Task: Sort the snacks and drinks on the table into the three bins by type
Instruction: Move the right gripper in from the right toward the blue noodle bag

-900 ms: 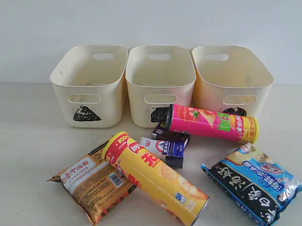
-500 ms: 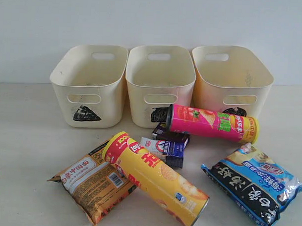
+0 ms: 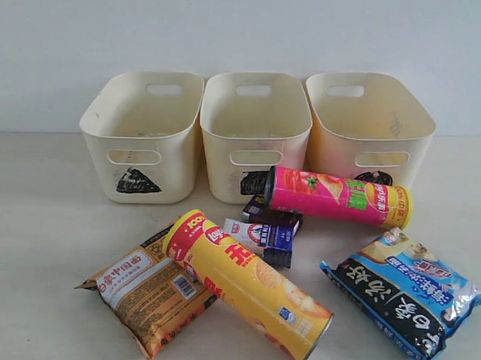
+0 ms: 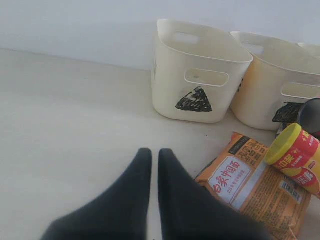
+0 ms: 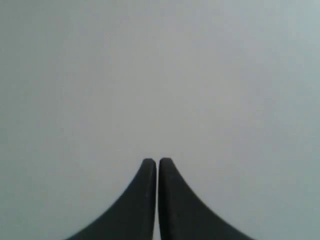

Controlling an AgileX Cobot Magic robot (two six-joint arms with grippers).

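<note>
Three cream bins stand in a row at the back: triangle bin (image 3: 140, 125), middle bin (image 3: 254, 125), right bin (image 3: 369, 125). In front lie a yellow chip tube (image 3: 249, 283), a pink chip tube (image 3: 339, 197), an orange-brown noodle packet (image 3: 146, 291), a blue-black noodle packet (image 3: 402, 296) and small dark blue and white wrapped packets (image 3: 266, 228). Neither gripper shows in the exterior view. My left gripper (image 4: 155, 152) is shut and empty above the table, beside the orange-brown packet (image 4: 255, 185), with the triangle bin (image 4: 197, 75) beyond. My right gripper (image 5: 158, 161) is shut, facing only a plain grey surface.
A pale wall rises behind the bins. The yellow tube (image 4: 295, 157) rests partly on the orange-brown packet. The pink tube lies close against the fronts of the middle and right bins, covering part of their black marks.
</note>
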